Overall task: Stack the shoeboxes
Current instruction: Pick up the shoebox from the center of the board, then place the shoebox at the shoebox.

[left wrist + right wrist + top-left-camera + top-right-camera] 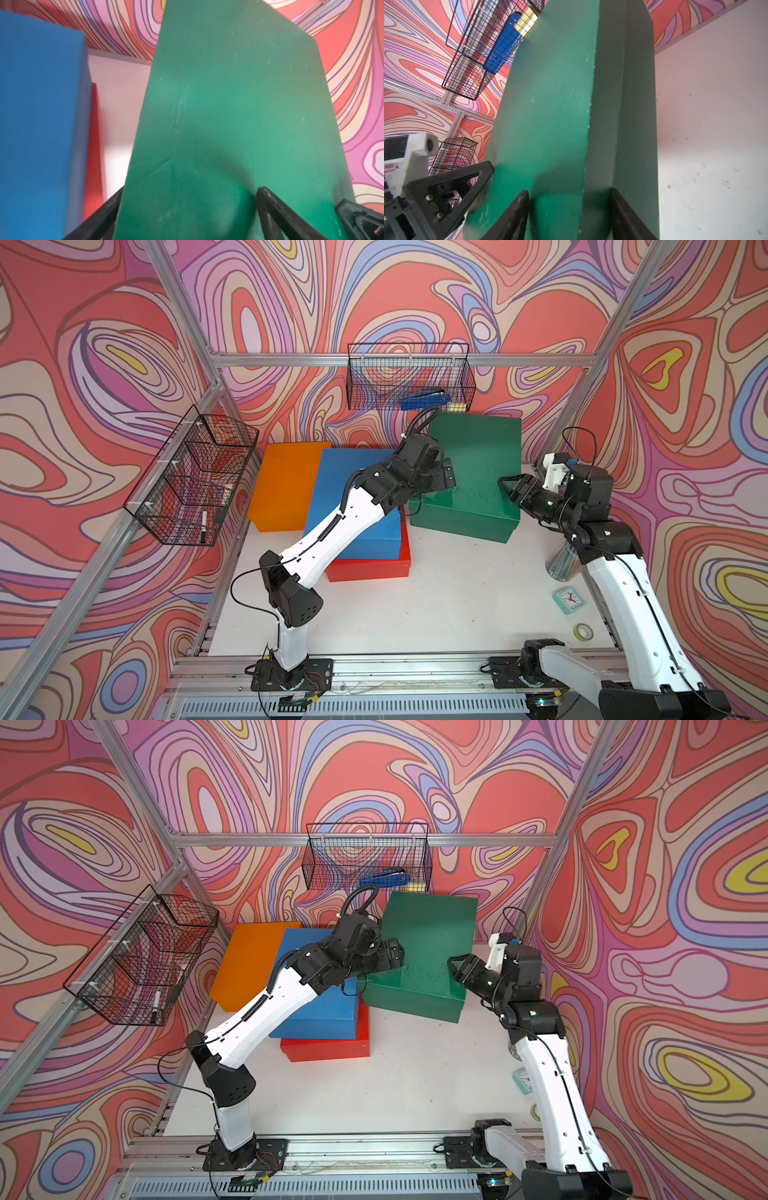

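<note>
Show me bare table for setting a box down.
The widest bare patch of table lies between the red shoebox, the green shoebox and the front rail. Crowded: the back, packed with the orange shoebox, the blue shoebox atop the red; also the right edge, with metal cup, clock and tape roll.

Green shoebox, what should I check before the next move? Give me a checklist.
1. Left gripper straddles green shoebox edge: ok.
2. Right gripper straddles its other side: ok.
3. Blue shoebox sits on red shoebox, ready as base: ok.
4. Green corner clear of that stack: cannot tell, they overlap in both top views.
5. Orange shoebox beside the stack, out of the way: ok.
</note>
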You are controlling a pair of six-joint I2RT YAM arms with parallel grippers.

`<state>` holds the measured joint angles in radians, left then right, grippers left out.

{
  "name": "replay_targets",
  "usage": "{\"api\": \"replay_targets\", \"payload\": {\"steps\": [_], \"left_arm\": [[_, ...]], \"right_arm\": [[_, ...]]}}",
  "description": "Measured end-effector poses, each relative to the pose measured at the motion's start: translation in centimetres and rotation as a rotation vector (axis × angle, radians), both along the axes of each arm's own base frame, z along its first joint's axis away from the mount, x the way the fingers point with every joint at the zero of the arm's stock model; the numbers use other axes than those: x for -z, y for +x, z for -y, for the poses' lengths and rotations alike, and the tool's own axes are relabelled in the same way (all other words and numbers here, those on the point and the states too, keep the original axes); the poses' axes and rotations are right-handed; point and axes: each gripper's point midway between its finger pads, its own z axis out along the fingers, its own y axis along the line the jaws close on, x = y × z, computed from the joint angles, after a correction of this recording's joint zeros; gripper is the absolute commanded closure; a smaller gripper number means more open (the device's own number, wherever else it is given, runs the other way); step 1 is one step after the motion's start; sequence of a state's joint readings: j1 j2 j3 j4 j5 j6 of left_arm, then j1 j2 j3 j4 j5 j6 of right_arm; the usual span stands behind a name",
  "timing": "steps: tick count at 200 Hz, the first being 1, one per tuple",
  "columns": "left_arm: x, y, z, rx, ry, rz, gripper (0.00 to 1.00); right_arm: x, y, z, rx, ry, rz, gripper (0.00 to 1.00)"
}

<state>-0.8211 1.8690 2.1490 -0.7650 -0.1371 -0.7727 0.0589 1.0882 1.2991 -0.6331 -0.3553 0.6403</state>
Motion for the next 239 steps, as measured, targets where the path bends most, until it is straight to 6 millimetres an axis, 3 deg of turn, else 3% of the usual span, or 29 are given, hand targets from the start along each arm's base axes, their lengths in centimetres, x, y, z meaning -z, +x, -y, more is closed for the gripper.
{"api": "replay_targets", "payload": {"steps": [29,98,149,198,239], "left_arm": [[-1.8,-1.3,-2.6,-0.035,0.031,0.037,0.05],[-5.5,-7.0,-10.8,-0.145,0.039,0.143,0.03],[-5.7,-9.8,-17.3,-0.260,0.069,0.210,0.00],[-2.9,-8.3,-22.4,-0.375,0.084,0.171,0.00],[-0.7,-6.1,-24.3,-0.415,0.089,0.097,0.00]], "right_arm": [[-0.1,-0.9,-2.6,-0.049,0.000,-0.018,0.39],[-0.4,-1.1,-10.7,-0.213,0.025,-0.033,0.38],[0.5,0.5,-18.3,-0.346,0.009,-0.049,0.38],[0.5,0.8,-21.8,-0.408,0.028,-0.024,0.29],[-0.2,1.1,-23.2,-0.433,0.044,-0.005,0.17]]}}
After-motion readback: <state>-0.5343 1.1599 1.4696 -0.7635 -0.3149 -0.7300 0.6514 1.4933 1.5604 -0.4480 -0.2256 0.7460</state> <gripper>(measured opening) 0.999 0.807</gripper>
